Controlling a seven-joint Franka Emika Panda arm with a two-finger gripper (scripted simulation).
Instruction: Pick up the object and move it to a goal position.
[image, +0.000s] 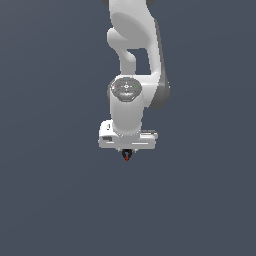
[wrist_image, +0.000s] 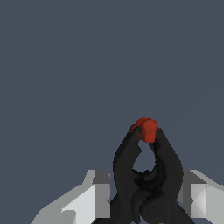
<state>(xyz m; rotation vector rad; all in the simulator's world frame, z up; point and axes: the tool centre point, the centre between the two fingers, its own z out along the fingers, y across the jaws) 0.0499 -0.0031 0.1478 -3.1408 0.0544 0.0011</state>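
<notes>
- Small black clamp-like object (wrist_image: 146, 175), two curved limbs meeting at a red tip (wrist_image: 146, 128).
- It sits between the white gripper (image: 127, 151) fingers (wrist_image: 94, 197), clasped.
- White arm (image: 131, 60) hangs vertical, gripper pointing down.

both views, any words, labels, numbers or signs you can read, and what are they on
None can be read.
Arm's round joint cap: tiny red and green specks, too small to make out as letters or signs.
Gripper: plain white, no label.
Black clamp with red tip: no markings visible in the wrist view.
Grey background: blank.
</notes>
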